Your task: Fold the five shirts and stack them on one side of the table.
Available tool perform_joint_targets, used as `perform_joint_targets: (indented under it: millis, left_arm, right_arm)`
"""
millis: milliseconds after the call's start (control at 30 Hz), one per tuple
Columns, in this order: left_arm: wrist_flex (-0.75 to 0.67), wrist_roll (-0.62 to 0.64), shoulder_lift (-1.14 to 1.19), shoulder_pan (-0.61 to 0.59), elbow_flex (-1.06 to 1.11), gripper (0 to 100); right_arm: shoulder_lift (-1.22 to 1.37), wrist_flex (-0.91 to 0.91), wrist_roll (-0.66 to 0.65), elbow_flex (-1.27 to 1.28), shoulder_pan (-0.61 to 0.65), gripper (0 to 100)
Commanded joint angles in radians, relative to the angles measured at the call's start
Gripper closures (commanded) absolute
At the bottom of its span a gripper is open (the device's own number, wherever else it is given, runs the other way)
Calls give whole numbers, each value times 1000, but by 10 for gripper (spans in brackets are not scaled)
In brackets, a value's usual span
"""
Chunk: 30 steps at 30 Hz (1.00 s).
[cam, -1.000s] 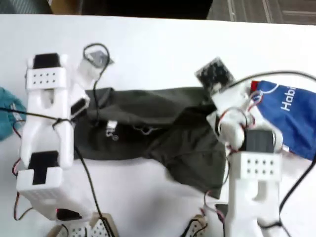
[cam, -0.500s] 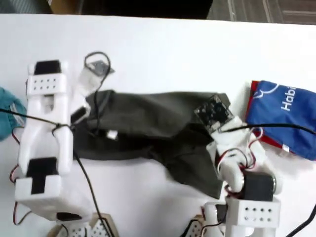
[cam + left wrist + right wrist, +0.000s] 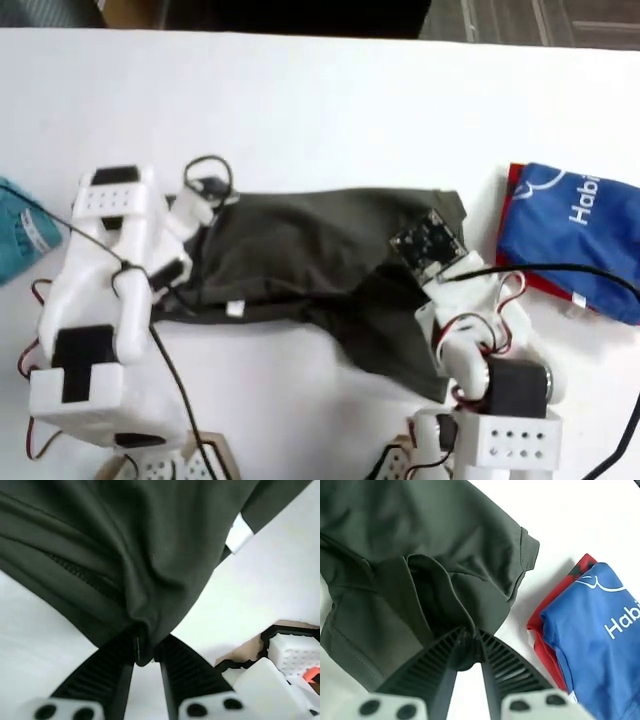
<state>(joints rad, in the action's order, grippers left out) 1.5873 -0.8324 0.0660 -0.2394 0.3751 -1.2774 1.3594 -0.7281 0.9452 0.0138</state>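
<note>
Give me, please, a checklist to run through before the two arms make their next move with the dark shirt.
1. Left gripper shut on the dark shirt: ok.
2. Right gripper shut on the same shirt: ok.
3. Dark shirt lying flat: not ok, bunched in the middle.
4. Blue shirt on red shirt, apart from the dark shirt: ok.
5. Each grip holds one layer only: cannot tell.
</note>
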Motion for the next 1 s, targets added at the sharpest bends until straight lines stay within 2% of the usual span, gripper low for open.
perform_joint_targets:
  millis: [0,100,333,567,833,967]
  left_arm:
    - [-9,-6,-60,-2,5,974]
    - [-20,-11,-60,-25,-12,974]
    - [-21,-97,-52,-110,-15,974]
    - [-29,-94,-52,-78,39,974]
    - [-29,-95,-52,-43,42,971]
    - [-21,-98,-60,-48,15,879]
  right_arm:
    - [-35,19,-8,-6,-7,978]
    - [-59,19,-12,-12,-22,978]
    - [-85,33,-114,-8,-139,978]
    - [-91,36,-106,87,-70,978]
    - [-93,31,-106,129,-71,978]
    - [-93,36,-106,104,-73,971]
